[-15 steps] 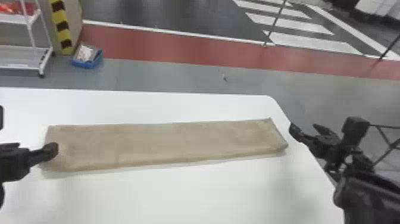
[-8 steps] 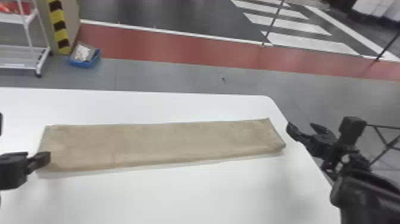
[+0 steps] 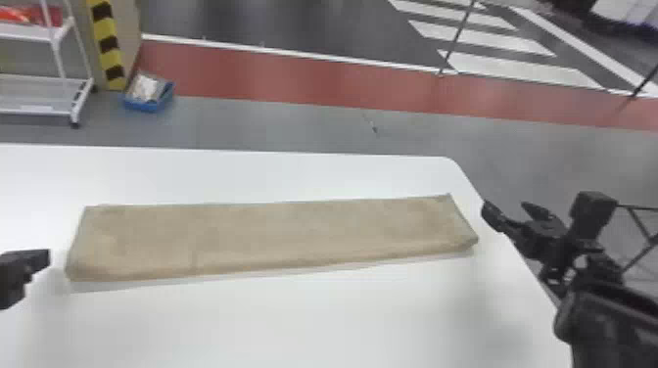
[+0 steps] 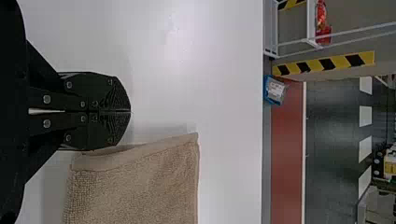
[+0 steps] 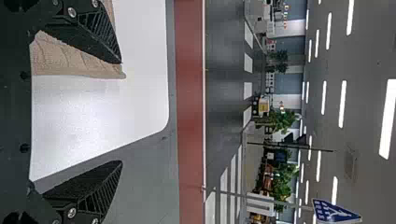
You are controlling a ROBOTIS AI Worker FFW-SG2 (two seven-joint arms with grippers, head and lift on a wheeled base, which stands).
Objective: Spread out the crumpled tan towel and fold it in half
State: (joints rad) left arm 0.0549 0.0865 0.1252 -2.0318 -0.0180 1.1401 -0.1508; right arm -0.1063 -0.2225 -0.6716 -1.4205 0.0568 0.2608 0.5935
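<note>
Room on table (image 3: 293,323) along near and far sides of towel (image 3: 274,240). Left gripper (image 3: 48,259) in way beside towel's left end, height hard to judge; right gripper (image 3: 504,210) obstructs table's right edge.

Furnishings and floor markings, with one white table (image 3: 293,328).
White rack (image 3: 39,95), tiered, wheeled, far left beyond the table; red item (image 3: 44,15) on its upper shelf. Yellow-and-black striped strip (image 3: 110,46), upright, beside the rack. Blue tray (image 3: 148,106), on the floor near the strip's foot, whitish contents (image 3: 146,87). Red floor band (image 3: 293,83), crossing grey flooring (image 3: 245,125); white stripes (image 3: 524,68) on dark floor beyond. Right wrist view: green plants (image 5: 281,189), blue-and-white sign (image 5: 334,212), bright ceiling lights (image 5: 387,116).
</note>
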